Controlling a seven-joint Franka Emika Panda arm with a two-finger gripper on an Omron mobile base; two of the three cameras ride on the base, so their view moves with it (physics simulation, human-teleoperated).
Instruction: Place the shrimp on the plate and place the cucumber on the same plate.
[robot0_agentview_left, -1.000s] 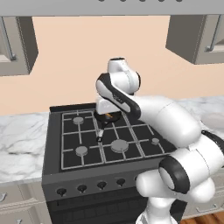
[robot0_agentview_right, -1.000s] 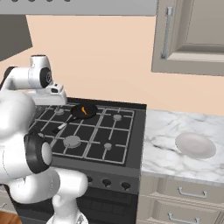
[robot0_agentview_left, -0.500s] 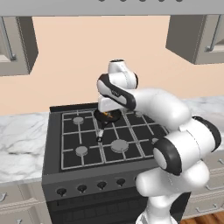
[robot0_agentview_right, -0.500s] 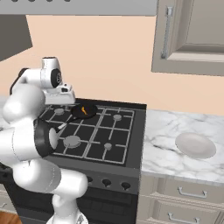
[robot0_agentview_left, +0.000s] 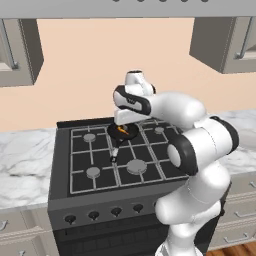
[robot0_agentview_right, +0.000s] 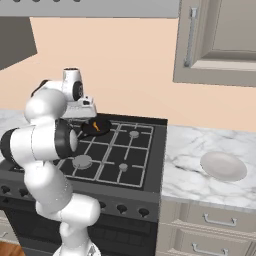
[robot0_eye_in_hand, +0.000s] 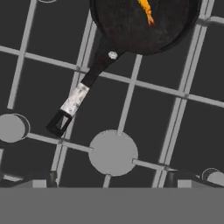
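The shrimp (robot0_eye_in_hand: 146, 8), a small curved orange piece, lies inside the black frying pan (robot0_eye_in_hand: 131, 30) on the stove's rear burner, also seen as the shrimp (robot0_agentview_left: 121, 131) and the shrimp (robot0_agentview_right: 95, 125). My gripper (robot0_eye_in_hand: 111, 178) hangs open above the stove, nearer than the pan, with nothing between its fingertips (robot0_eye_in_hand: 175, 177). The pan's handle (robot0_eye_in_hand: 76, 98) points toward the front of the stove. The pale round plate (robot0_agentview_right: 223, 165) rests on the marble counter right of the stove. The cucumber is out of view.
The black gas stove (robot0_agentview_left: 100, 165) has grey burner caps (robot0_eye_in_hand: 113, 152) and raised grates (robot0_eye_in_hand: 183, 94). Marble counters (robot0_agentview_right: 190, 170) flank it on both sides. Wall cabinets (robot0_agentview_right: 220, 40) and a range hood hang above the work area.
The arm's elbow and upper links have swung round while the hand moved to the right in the right base view, in front of the pan. Shrimp, pan and plate have not moved, and the jaws remain open.
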